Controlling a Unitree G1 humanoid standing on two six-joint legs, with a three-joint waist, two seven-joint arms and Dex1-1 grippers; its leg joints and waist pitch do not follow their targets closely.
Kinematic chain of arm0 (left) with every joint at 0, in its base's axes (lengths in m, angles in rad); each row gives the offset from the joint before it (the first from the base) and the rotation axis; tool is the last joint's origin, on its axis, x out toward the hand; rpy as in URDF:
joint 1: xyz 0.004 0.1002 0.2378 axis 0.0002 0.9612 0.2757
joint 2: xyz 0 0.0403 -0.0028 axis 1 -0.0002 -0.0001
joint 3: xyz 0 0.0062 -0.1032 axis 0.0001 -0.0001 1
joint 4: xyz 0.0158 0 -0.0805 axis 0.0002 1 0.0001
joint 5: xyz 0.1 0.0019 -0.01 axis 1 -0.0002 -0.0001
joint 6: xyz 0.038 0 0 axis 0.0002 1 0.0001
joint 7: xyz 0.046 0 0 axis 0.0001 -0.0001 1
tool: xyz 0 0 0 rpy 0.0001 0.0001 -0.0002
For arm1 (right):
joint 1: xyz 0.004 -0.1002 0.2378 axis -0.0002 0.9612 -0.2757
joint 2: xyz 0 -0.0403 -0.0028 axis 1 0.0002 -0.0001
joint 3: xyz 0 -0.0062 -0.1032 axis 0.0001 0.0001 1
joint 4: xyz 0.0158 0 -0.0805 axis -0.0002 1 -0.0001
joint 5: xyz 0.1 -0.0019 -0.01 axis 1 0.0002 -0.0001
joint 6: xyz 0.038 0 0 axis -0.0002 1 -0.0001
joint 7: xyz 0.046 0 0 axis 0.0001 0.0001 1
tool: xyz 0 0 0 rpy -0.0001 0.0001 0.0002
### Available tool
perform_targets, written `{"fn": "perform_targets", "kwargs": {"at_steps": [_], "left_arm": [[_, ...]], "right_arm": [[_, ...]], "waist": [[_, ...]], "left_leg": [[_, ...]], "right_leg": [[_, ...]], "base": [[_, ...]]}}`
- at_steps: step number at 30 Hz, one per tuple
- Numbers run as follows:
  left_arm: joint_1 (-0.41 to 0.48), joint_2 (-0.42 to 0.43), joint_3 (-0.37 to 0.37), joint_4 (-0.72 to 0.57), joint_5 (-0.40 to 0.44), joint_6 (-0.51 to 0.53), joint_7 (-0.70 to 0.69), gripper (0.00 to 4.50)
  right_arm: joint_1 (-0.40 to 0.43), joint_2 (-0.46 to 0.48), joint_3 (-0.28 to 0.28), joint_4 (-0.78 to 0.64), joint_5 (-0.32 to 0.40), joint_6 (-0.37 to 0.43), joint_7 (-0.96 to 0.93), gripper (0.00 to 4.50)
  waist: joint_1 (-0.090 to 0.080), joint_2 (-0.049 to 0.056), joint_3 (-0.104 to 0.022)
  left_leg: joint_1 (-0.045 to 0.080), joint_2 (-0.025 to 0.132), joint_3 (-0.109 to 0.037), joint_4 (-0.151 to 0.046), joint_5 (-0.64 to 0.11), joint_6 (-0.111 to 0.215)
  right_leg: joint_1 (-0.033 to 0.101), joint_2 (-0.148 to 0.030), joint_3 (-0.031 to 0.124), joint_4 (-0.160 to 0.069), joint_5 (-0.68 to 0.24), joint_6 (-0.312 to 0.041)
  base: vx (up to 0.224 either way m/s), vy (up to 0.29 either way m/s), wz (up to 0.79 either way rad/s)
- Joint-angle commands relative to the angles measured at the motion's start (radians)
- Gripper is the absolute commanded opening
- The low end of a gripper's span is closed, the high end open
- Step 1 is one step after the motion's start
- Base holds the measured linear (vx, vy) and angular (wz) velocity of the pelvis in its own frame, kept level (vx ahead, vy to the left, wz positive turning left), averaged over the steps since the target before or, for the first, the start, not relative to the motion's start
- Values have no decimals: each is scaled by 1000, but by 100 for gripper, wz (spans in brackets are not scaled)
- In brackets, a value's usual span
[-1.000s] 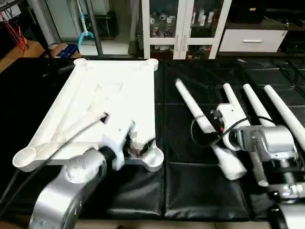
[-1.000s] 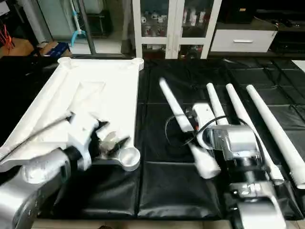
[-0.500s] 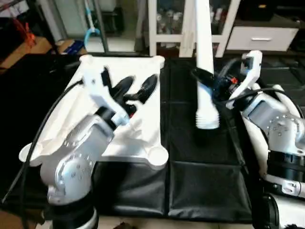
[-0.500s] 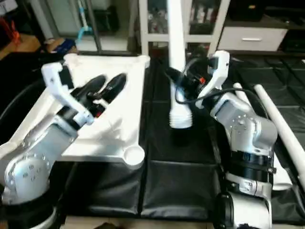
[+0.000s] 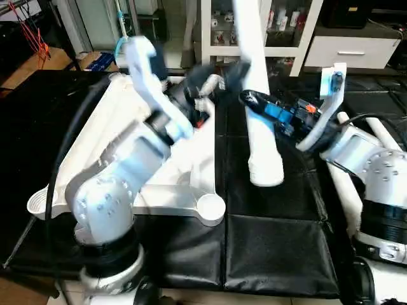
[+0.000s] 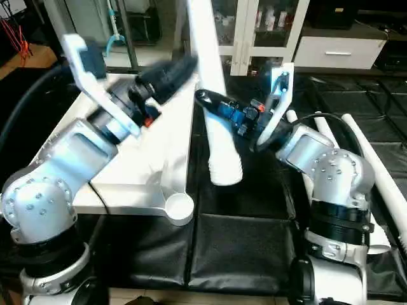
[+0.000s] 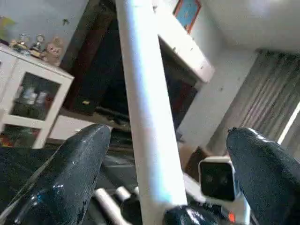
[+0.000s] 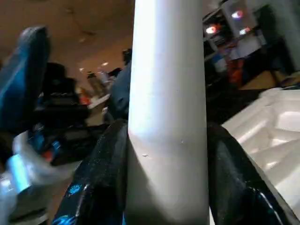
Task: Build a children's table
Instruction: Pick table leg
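So the right gripper (image 6: 213,105) has its two black fingers clamped round one of the white legs (image 5: 257,95), a bit above its ribbed fat end. In the right wrist view you can see the fingers (image 8: 105,178) pressed against both sides of the tube. The leg is held nearly upright, leaning a little, with the thick ribbed end hanging down over the black mat (image 5: 280,254) and the thin end running off the top of the frame.

The left gripper (image 7: 159,154) is spread wide with nothing in it. Its wrist view has the same leg passing up between the two open fingers without touching either, so I'd guess it's lining up for a second grab higher on the tube.

The tabletop (image 6: 159,152) lies underside up on the mat, over on the robot's left of the held leg. The nearest round corner socket (image 5: 210,206) is down and to the left of the ribbed end, fairly near but not under it. So the leg has to go left and down, long axis kept vertical. Right arm's the one that has it.

Spare legs (image 6: 388,190) lie beside the right arm.

No brand or readable writing anywhere that I can spot
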Motion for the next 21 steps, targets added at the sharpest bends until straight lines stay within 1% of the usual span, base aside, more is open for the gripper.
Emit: {"fn": "perform_targets", "kwargs": {"at_steps": [1, 3, 5, 6, 7, 8, 9, 10, 11, 12, 13, 14, 16, 17, 20, 21], "left_arm": [[-9, -1, 3, 14, -1, 16, 10, 450], [-12, -2, -1, 19, 3, 24, 19, 450], [-22, -1, 6, 28, -17, 33, 51, 450], [-31, -3, 13, 36, -33, 37, 72, 450], [-39, -4, 17, 46, -37, 42, 91, 450], [-46, -5, 20, 53, -40, 46, 104, 450], [-49, -7, 21, 59, -40, 49, 113, 450], [-51, -8, 21, 63, -38, 52, 117, 450], [-51, -9, 20, 65, -39, 53, 117, 450], [-51, -14, 20, 68, -43, 61, 122, 450], [-51, -17, 21, 70, -45, 65, 125, 450], [-51, -17, 21, 73, -54, 71, 136, 450], [-50, -16, 21, 75, -59, 73, 140, 450], [-49, -14, 21, 79, -62, 81, 147, 450], [-48, -8, 29, 99, -61, 95, 186, 450], [-46, -7, 32, 102, -60, 95, 192, 421]], "right_arm": [[11, -14, 16, -46, 21, 12, 19, 177], [23, -21, 38, -65, 11, 8, 23, 177], [32, -23, 51, -85, 13, 11, 20, 177], [40, -29, 69, -97, 3, 2, 16, 177], [55, -40, 109, -117, -29, -22, 16, 177], [65, -49, 137, -131, -51, -40, 16, 177], [74, -56, 163, -141, -78, -63, 12, 177], [78, -56, 178, -146, -94, -76, 7, 177], [82, -63, 202, -153, -123, -99, 3, 177], [87, -73, 246, -164, -173, -138, -1, 177], [89, -75, 257, -166, -185, -147, -2, 177], [94, -86, 283, -173, -212, -171, -3, 177], [97, -89, 292, -177, -222, -181, -5, 177], [98, -92, 300, -179, -236, -196, -10, 177], [94, -94, 308, -175, -254, -233, -27, 177], [93, -94, 309, -172, -259, -240, -29, 177]], "waist": [[5, -26, -71], [6, -24, -70], [5, -22, -70], [5, -21, -71], [6, -20, -71], [6, -22, -71], [8, -22, -70], [6, -23, -70], [7, -14, -72], [5, -21, -71], [4, -21, -70], [6, -11, -71], [4, -17, -70], [4, -17, -71], [5, -15, -71], [5, -15, -71]], "left_leg": [[22, 70, -27, -68, -10, 68], [23, 71, -28, -69, -12, 62], [23, 71, -29, -70, -18, 55], [24, 71, -30, -71, -22, 48], [24, 70, -30, -70, -22, 42], [24, 71, -30, -71, -25, 38], [24, 72, -30, -71, -28, 30], [23, 71, -31, -72, -26, 29], [24, 70, -31, -70, -20, 29], [23, 70, -30, -71, -24, 25], [24, 70, -30, -72, -25, 22], [25, 70, -32, -71, -32, 22], [25, 70, -31, -71, -36, 22], [25, 70, -31, -71, -32, 26], [25, 69, -31, -70, -32, 35], [25, 70, -31, -70, -34, 36]], "right_leg": [[40, -67, 38, -74, 40, -274], [39, -68, 38, -76, 27, -264], [38, -68, 38, -76, 23, -263], [39, -68, 38, -75, 23, -263], [39, -67, 38, -75, 25, -261], [39, -67, 37, -76, 23, -256], [41, -69, 39, -76, 24, -250], [40, -69, 39, -76, 26, -250], [39, -70, 38, -74, 31, -252], [39, -68, 37, -77, 27, -247], [39, -68, 38, -76, 28, -246], [38, -69, 38, -75, 24, -246], [39, -68, 39, -76, 32, -245], [40, -67, 39, -74, 47, -252], [39, -67, 38, -74, 50, -255], [40, -67, 38, -74, 49, -256]], "base": [[0, 0, 0], [0, 0, 0], [0, 0, 0], [0, 0, 0], [0, 0, 0], [0, 0, 0], [0, 0, 0], [0, 0, 0], [0, 0, 0], [0, 0, 0], [0, 0, 0], [0, 0, 0], [0, 0, 0], [0, 0, 0], [0, 0, 0], [0, 0, 0]]}}
